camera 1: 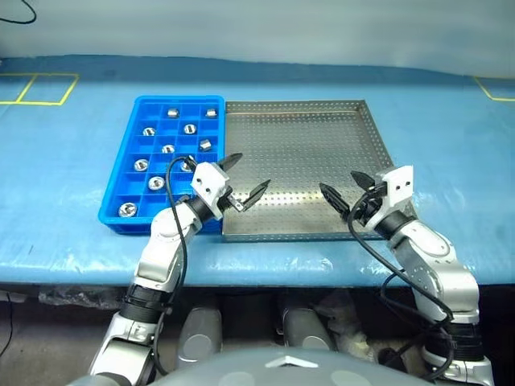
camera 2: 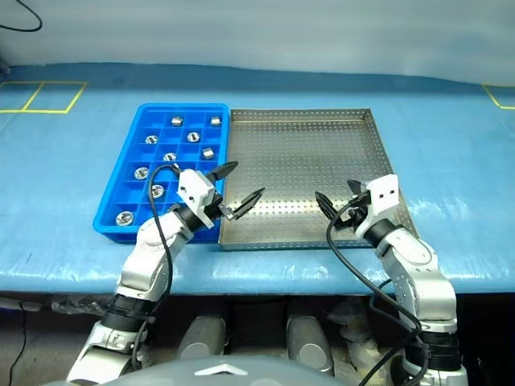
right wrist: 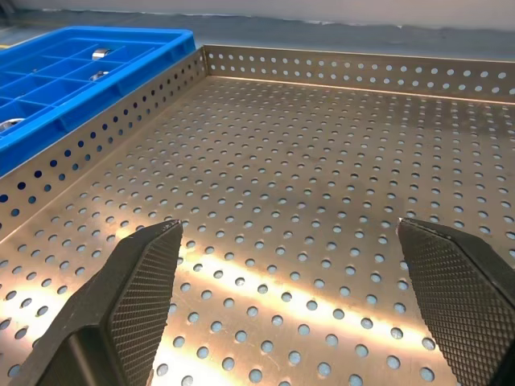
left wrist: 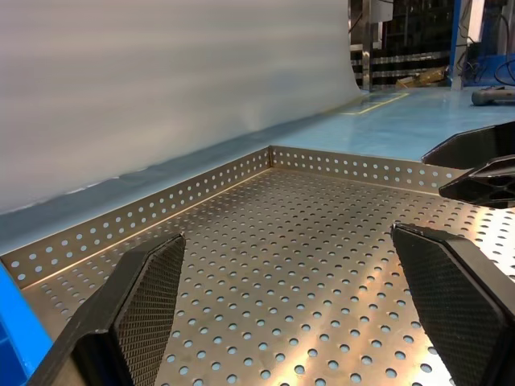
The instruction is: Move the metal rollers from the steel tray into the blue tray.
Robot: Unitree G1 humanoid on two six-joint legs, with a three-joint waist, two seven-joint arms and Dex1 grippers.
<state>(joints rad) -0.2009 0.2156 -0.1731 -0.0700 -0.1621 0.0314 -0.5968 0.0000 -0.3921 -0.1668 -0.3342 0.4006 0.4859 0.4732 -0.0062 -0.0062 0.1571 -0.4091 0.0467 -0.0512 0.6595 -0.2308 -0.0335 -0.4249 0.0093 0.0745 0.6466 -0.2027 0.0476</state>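
The blue tray (camera 1: 121,215) lies left of the steel tray (camera 1: 374,137), their long sides touching. Several metal rollers (camera 1: 189,129) sit in separate compartments of the blue tray; a few are also seen in the right wrist view. The steel tray's perforated floor (left wrist: 298,241) lies bare. My left gripper (camera 1: 245,178) hovers open over the steel tray's near left corner, beside the blue tray. Over the near right part of the steel tray, my right gripper (camera 1: 339,185) is open too. Nothing is between either pair of fingers.
Both trays rest on a table under a blue cover (camera 1: 72,249), whose front edge (camera 1: 257,277) runs just below the trays. Yellow tape outlines (camera 1: 40,88) mark the far left, and more yellow tape (camera 1: 492,90) the far right. Black cables (camera 1: 378,265) loop off my wrists.
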